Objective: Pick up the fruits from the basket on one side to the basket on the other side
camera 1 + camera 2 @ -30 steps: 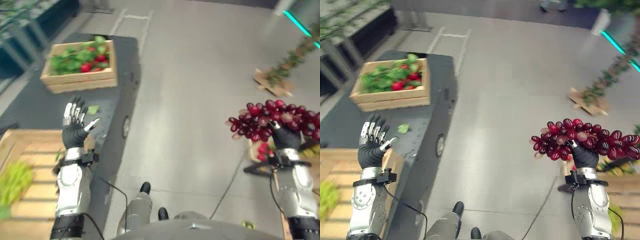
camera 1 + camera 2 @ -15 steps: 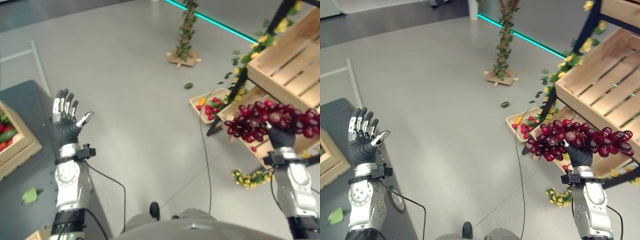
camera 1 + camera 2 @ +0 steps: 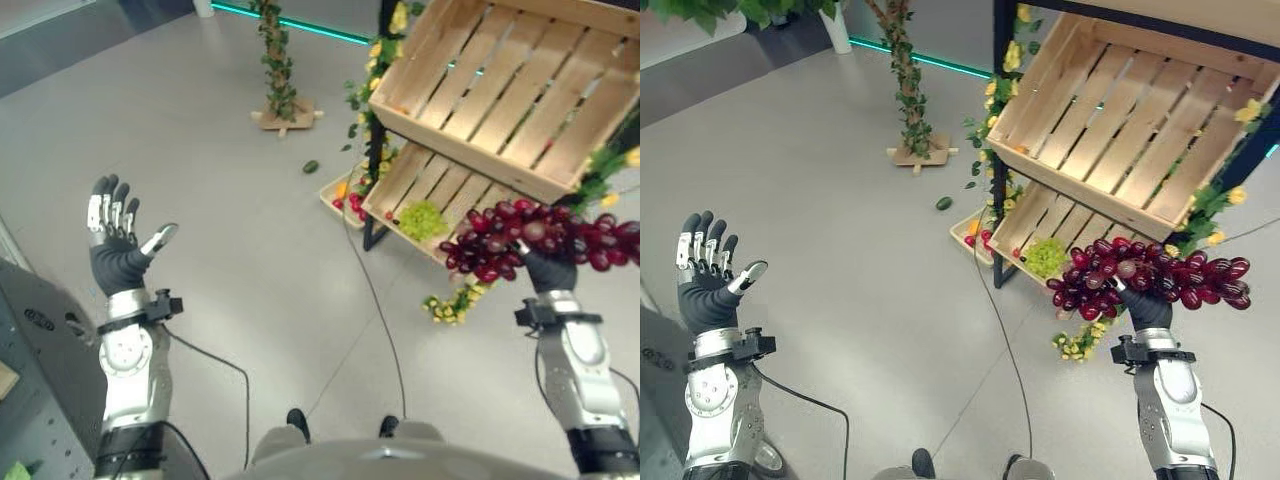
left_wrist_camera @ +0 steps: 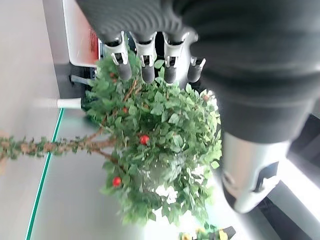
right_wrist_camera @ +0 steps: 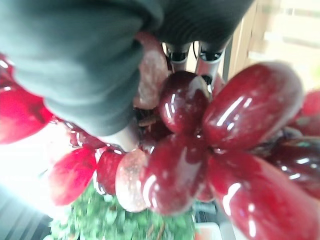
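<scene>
- Grapes [image 3: 1148,277] held aloft in right hand [image 3: 1145,309], fingers curled round the bunch; clear of floor for carrying.
- Crate [image 3: 1110,115] just beyond, likely destination.
- Left hand [image 3: 706,283] raised, fingers spread, empty.

Both eye views look down from head height at the floor, sharing the wooden crates [image 3: 500,90] toward 1 o'clock. Each wrist view looks along its own fingers from very close.
</scene>
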Available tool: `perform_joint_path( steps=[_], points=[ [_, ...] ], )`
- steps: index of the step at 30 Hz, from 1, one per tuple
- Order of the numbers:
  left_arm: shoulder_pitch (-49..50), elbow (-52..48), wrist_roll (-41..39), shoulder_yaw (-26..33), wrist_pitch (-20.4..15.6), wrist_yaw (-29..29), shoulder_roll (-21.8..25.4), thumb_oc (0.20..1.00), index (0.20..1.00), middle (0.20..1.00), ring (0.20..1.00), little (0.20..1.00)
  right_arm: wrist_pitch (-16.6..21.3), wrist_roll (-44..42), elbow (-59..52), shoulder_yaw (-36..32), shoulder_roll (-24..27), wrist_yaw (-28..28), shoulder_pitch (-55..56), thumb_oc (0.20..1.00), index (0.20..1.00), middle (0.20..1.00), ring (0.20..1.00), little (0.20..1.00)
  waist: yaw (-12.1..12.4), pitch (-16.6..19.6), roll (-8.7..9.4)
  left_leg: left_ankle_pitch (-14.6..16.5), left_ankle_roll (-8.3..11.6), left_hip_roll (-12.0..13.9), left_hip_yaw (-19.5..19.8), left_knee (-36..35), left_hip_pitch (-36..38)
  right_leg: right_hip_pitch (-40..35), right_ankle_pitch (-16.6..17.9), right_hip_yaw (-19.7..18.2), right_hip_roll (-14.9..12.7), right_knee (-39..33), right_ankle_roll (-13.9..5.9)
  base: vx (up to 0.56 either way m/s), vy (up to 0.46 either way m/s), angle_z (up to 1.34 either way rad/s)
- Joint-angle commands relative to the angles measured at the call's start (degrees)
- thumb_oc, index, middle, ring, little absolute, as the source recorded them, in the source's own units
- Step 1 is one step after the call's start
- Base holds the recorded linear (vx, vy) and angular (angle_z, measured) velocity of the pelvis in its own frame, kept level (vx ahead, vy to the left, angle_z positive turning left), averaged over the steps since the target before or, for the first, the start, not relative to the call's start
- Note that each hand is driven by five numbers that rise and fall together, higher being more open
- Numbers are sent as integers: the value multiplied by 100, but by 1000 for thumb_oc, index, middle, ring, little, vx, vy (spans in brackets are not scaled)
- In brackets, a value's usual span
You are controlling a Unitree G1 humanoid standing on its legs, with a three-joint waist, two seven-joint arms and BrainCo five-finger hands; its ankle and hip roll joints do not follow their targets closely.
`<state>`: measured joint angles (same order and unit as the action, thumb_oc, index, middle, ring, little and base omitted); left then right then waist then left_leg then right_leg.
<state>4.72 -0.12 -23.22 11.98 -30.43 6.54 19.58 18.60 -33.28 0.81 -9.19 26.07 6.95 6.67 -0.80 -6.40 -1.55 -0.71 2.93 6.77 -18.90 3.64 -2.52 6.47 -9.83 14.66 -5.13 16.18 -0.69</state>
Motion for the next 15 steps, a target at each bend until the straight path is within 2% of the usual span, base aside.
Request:
perform_joint_path(
  steps=[1, 3, 4, 6, 7, 8, 9, 10, 11, 12, 13, 14, 15],
  points=[
    [-214, -172, 93, 77, -190, -9, 211, 1000, 1000, 1000, 1000, 1000, 432, -77, -239, -252, 55, -51, -458, 200, 200, 200, 200, 200, -100, 166, 307, 680, -175, -419, -271, 418, 388, -113, 610, -483, 10, -458, -476, 89, -152, -7],
    [-210, -180, 48, 44, -168, -66, 190, 1000, 1000, 1000, 1000, 1000, 419, -72, -233, -271, 78, -59, -431, 200, 200, 200, 200, 200, -136, 185, 328, 643, -132, -352, -307, 507, 401, -151, 637, -549, 83, -510, -422, 103, -184, -10],
    [-200, -162, 62, -3, -149, -82, 172, 1000, 1000, 1000, 1000, 1000, 413, -81, -228, -343, 83, -69, -367, 200, 200, 200, 200, 200, -198, 185, 352, 615, -50, -260, -316, 765, 383, -232, 590, -661, 174, -536, -374, 112, -230, -30],
    [-213, -142, 37, -41, -141, -90, 165, 1000, 1000, 1000, 1000, 1000, 446, -81, -207, -350, 66, -125, -384, 200, 200, 200, 200, 200, -200, 149, 425, 360, 106, -75, -294, 1460, 140, -369, 593, -797, 276, -645, -276, 73, -198, -30],
    [-220, -140, 36, -37, -143, -91, 171, 1000, 1000, 1000, 1000, 1000, 446, -80, -207, -350, 60, -126, -392, 200, 200, 200, 200, 200, -192, 162, 428, 334, 111, -57, -302, 1482, 94, -345, 641, -804, 290, -678, -259, 51, -179, -25],
    [-223, -133, 29, -60, -140, -108, 186, 1000, 1000, 1000, 1000, 1000, 471, -117, -191, -340, 38, -130, -393, 200, 200, 200, 200, 200, -186, 125, 480, 96, 210, 89, -222, 1975, -78, -446, 626, -885, 375, -727, -167, 38, -223, -24],
    [-247, -147, 76, -138, -135, -137, 254, 1000, 1000, 1000, 1000, 1000, 502, -173, -210, -337, 81, -149, -381, 200, 200, 200, 200, 200, -79, -44, 557, -168, 350, 124, 191, 2788, -457, -547, 614, -1058, 473, -718, -23, 41, -216, -20],
    [-255, -145, 77, -138, -135, -136, 257, 1000, 1000, 1000, 1000, 1000, 501, -174, -210, -340, 79, -147, -386, 200, 200, 200, 200, 200, -77, -39, 564, -200, 342, 122, 186, 2781, -482, -526, 645, -1059, 470, -732, -18, 2, -110, -22],
    [-237, -176, 91, -163, -129, -101, 237, 1000, 1000, 1000, 1000, 1000, 499, -167, -161, -308, 93, -190, -411, 200, 200, 200, 200, 200, -36, -79, 586, -99, 275, -54, 473, 2808, -608, -551, 628, -1153, 478, -771, 1, -9, 32, -42],
    [-201, -186, 91, -185, -112, -64, 192, 1000, 1000, 1000, 1000, 1000, 510, -132, -147, -293, 105, -239, -404, 200, 200, 200, 200, 200, 19, -77, 592, 55, 168, -263, 770, 2526, -731, -584, 623, -1252, 481, -829, -11, 46, 70, -55],
    [-175, -186, 94, -190, -104, -41, 148, 1000, 1000, 1000, 1000, 1000, 520, -116, -125, -278, 92, -257, -401, 200, 200, 200, 200, 200, 92, -77, 556, 266, 81, -461, 1101, 2091, -827, -640, 601, -1364, 511, -871, -50, 99, 97, -50],
    [-135, -206, 94, -186, -105, -27, 129, 1000, 1000, 1000, 1000, 1000, 540, -109, -93, -257, 85, -274, -406, 200, 200, 200, 200, 200, 146, -69, 525, 329, 13, -546, 1356, 1566, -834, -648, 582, -1437, 536, -869, -103, 120, 146, -44],
    [-90, -223, 115, -210, -137, -15, 130, 1000, 1000, 1000, 1000, 1000, 610, 86, 28, -197, 125, -401, -462, 200, 200, 200, 200, 200, 246, -100, 494, 293, -25, -796, 1880, 1081, -772, -628, 547, -1599, 569, -811, -169, 70, 125, -45]
  ],
)
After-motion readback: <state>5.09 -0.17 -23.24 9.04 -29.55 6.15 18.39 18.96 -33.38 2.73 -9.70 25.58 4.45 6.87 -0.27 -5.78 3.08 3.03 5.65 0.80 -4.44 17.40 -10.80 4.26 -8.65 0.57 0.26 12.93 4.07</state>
